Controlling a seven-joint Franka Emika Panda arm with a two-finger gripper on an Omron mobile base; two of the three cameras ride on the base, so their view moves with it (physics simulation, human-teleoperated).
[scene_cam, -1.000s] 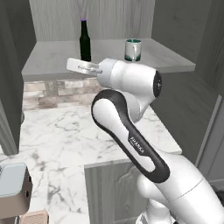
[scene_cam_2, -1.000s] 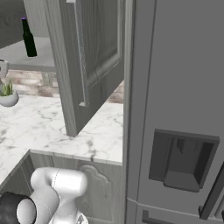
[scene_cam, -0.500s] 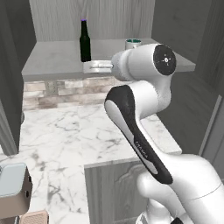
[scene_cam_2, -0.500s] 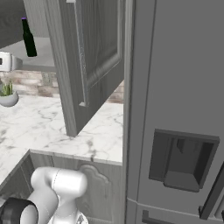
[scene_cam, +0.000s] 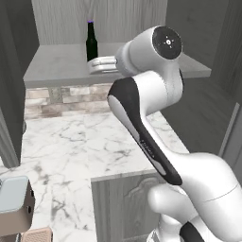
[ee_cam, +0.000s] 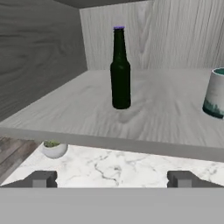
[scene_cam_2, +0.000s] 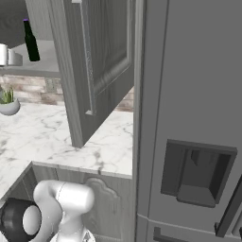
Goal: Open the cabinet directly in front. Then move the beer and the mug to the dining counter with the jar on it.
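The cabinet stands open, its right door (scene_cam_2: 94,61) swung out toward me and its grey shelf (scene_cam: 56,66) bare to view. The beer (ee_cam: 120,70) is a dark bottle with a purple cap, upright near the middle of the shelf, also seen as the beer (scene_cam: 91,42) and the beer (scene_cam_2: 31,42). The mug (ee_cam: 215,94) is silvery-grey with a teal rim, to the bottle's right. My gripper (ee_cam: 111,179) is open and empty, level with the shelf's front edge and short of the bottle. In the left base view my gripper (scene_cam: 94,66) hangs just in front of the bottle.
Below the shelf lies a marble worktop (scene_cam: 71,142) with a brick backsplash (scene_cam: 61,97). A small potted plant (scene_cam_2: 8,104) sits on it. A grey fridge (scene_cam_2: 189,118) fills the right side. A boxy appliance (scene_cam: 14,203) stands at the worktop's near left corner.
My arm's wrist has swung up, now covering the mug in the left base view. The hand has risen slightly toward the shelf. The gripper stays open.
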